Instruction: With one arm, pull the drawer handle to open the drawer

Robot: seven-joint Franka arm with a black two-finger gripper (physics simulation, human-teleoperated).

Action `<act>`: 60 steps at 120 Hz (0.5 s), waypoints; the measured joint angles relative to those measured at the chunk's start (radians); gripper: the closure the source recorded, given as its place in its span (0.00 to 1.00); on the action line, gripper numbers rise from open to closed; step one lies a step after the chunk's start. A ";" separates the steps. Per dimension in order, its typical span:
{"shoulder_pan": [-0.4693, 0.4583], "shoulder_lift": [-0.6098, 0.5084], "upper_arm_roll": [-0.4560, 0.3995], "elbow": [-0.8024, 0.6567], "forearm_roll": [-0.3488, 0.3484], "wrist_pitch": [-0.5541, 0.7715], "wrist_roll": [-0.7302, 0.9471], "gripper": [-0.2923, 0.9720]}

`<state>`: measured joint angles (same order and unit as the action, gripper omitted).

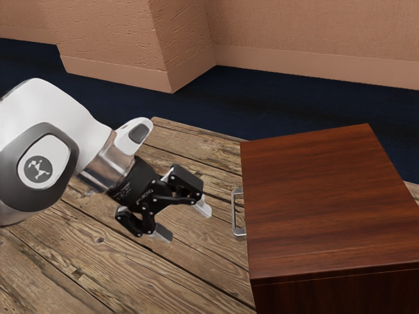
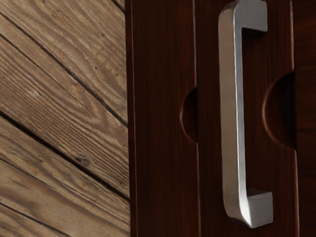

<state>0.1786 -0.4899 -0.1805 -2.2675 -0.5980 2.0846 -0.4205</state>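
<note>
Looking from the side, I see my gripper (image 1: 183, 220) with its fingers spread wide, holding nothing. It hangs over the wooden table (image 1: 78, 261), near the silver drawer handle (image 1: 238, 212) on the dark brown cabinet (image 1: 314, 196), not touching it.
</note>
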 joint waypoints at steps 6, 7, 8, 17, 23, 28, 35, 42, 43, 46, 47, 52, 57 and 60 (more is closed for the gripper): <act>0.001 0.017 -0.001 0.004 -0.004 0.011 -0.002 0.23; 0.001 0.021 -0.001 0.005 -0.004 0.013 -0.003 0.23; 0.001 0.024 -0.001 0.005 -0.005 0.015 -0.003 0.23; 0.001 0.045 -0.001 0.012 -0.006 0.031 -0.005 0.23; 0.001 0.048 0.002 0.014 -0.006 0.038 -0.006 0.23; 0.002 0.047 0.003 0.015 -0.006 0.044 -0.007 0.23; 0.006 0.046 0.005 0.014 -0.005 0.049 -0.009 0.23; 0.018 0.046 0.005 0.014 -0.004 0.055 -0.010 0.23; 0.019 0.046 0.004 0.014 -0.004 0.056 -0.010 0.23; 0.023 0.046 0.003 0.014 -0.003 0.060 -0.010 0.23; 0.024 0.047 0.002 0.014 -0.003 0.061 -0.010 0.23; 0.027 0.050 -0.002 0.014 -0.002 0.071 -0.011 0.23; 0.029 0.059 -0.010 0.015 -0.002 0.081 -0.012 0.23; 0.030 0.066 -0.016 0.016 -0.002 0.087 -0.012 0.23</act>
<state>0.2089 -0.4241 -0.1962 -2.2514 -0.5996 2.1715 -0.4324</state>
